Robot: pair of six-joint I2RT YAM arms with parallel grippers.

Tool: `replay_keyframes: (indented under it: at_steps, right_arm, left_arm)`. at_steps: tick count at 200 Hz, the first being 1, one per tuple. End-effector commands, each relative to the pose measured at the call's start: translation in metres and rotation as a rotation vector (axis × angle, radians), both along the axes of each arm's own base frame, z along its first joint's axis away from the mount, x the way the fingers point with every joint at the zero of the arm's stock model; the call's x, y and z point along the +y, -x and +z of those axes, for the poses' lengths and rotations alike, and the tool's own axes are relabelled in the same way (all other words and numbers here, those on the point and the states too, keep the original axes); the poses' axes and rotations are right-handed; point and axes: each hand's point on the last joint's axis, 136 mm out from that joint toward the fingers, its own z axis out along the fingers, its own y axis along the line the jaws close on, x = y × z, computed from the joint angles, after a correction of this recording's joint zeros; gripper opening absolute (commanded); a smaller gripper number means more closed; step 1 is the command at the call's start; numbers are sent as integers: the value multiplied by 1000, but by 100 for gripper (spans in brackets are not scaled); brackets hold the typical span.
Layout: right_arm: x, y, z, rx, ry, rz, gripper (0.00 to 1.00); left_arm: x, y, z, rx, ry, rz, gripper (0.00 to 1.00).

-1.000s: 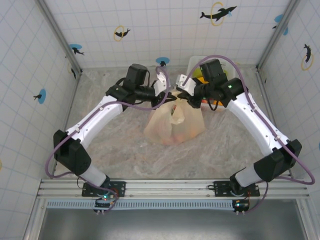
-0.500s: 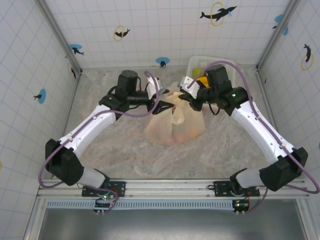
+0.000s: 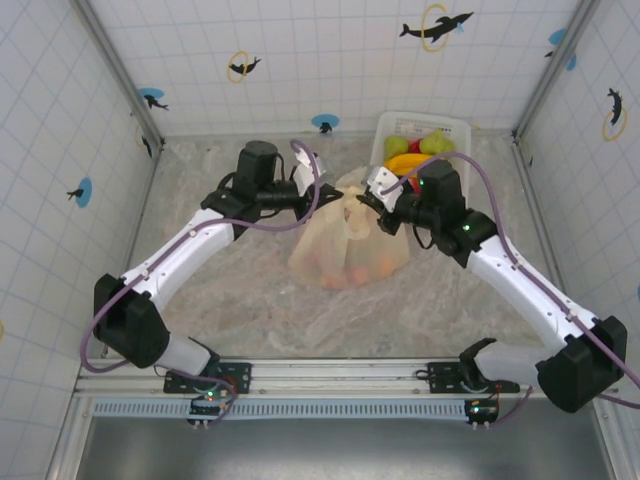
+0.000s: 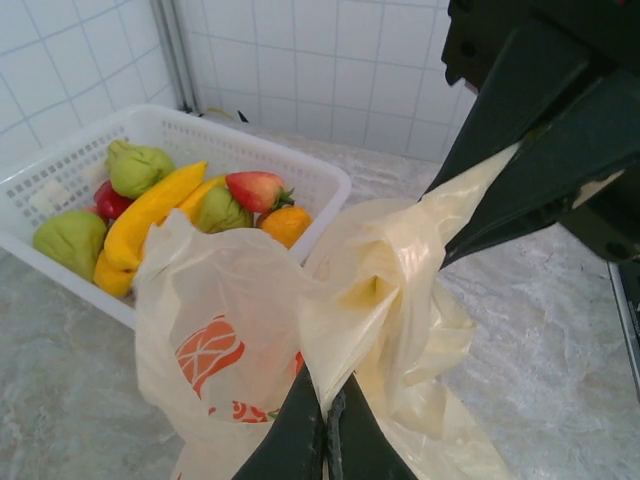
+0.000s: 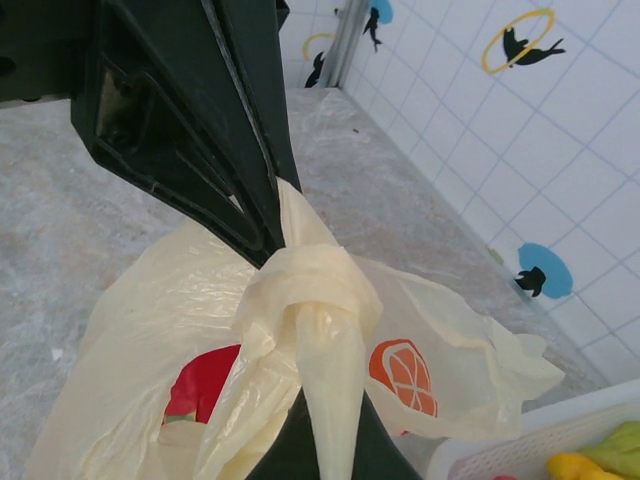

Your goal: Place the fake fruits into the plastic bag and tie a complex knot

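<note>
Left gripper (image 4: 328,430) and right gripper (image 4: 438,225) were pinching the handles of the thin cream-yellow plastic bag (image 4: 220,330). Too hard a yank could've torn it or popped the twisted knot (image 5: 305,290).

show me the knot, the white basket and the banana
knot (image 5: 305,285), right wrist view, middle of the twisted bunch
white basket (image 4: 250,150), left wrist view, far rim
banana (image 4: 150,212), left wrist view, middle of its curve
</note>
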Motion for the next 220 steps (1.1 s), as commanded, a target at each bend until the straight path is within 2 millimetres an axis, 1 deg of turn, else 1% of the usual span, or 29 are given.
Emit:
replay_keyframes:
  at_steps: [1, 12, 17, 39, 61, 101, 121, 140, 144, 151, 168, 176, 185, 192, 197, 209, 220]
  right_arm:
    - [3, -8, 23, -121, -101, -69, 0]
    - [3, -8, 19, -146, -104, -86, 0]
    - [-1, -13, 17, -161, -103, -124, 0]
    - [-4, -17, 12, -215, -130, -177, 0]
    - [-4, -20, 1, -272, -110, -217, 0]
    - [-8, -25, -11, -360, -163, -291, 0]
    - [-3, -26, -19, -371, -180, -298, 0]
    - [2, -26, -24, -389, -205, -307, 0]
    - [3, -26, -26, -392, -208, -312, 0]
    - [4, -27, -25, -398, -218, -323, 0]
    - [4, -28, -24, -394, -242, -331, 0]
    - [5, -28, -24, -389, -248, -327, 0]
    - [7, -28, -24, -386, -251, -322, 0]
    - [7, -27, -23, -386, -250, -318, 0]
    - [7, -26, -23, -384, -250, -315, 0]
    - [7, -26, -23, -373, -244, -310, 0]
    - [7, -24, -21, -370, -248, -302, 0]
  left_arm:
    - [5, 3, 33, -54, 59, 23, 0]
    - [5, 3, 35, -51, 62, 30, 0]
    - [6, 3, 36, -49, 64, 35, 0]
    - [6, 3, 37, -31, 71, 40, 0]
    - [3, 4, 37, -3, 80, 32, 0]
    - [1, 4, 41, 42, 102, 30, 0]
    - [1, 5, 38, 57, 102, 29, 0]
    - [2, 2, 35, 71, 105, 50, 0]
    - [2, 1, 34, 74, 105, 55, 1]
    - [2, 0, 33, 78, 104, 61, 7]
    - [6, -6, 33, 90, 114, 82, 8]
    - [9, -8, 32, 101, 120, 92, 15]
    - [11, -11, 33, 99, 124, 102, 27]
    - [12, -11, 32, 85, 117, 103, 32]
    - [12, -12, 31, 73, 109, 104, 37]
    - [11, -6, 31, 44, 104, 59, 55]
    - [9, -1, 32, 25, 112, 34, 64]
